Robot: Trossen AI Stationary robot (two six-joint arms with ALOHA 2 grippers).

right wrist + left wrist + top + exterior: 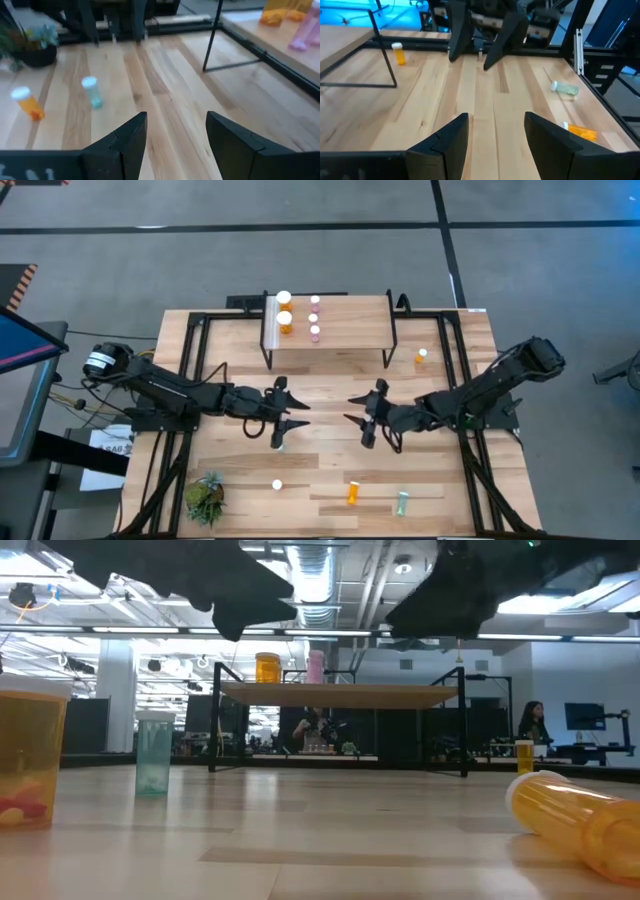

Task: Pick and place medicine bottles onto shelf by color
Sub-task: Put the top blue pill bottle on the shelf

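The shelf (340,330) stands at the table's far middle, with two orange medicine bottles (285,312) and a row of pink ones (314,318) on its left part. A pale green bottle (91,93) stands below my left gripper in the high view. An orange bottle (277,485) stands nearer the front. Another orange one (353,493) and a green one (402,502) lie on their sides near the front edge. One more orange bottle (421,357) stands right of the shelf. My left gripper (298,412) and right gripper (352,410) face each other above mid-table, both open and holding nothing.
A small potted plant (205,498) sits at the front left corner. Black frame rails (190,360) run along the table's left and right sides. Bare wood lies between the two grippers and in front of the shelf's thin black legs (268,358).
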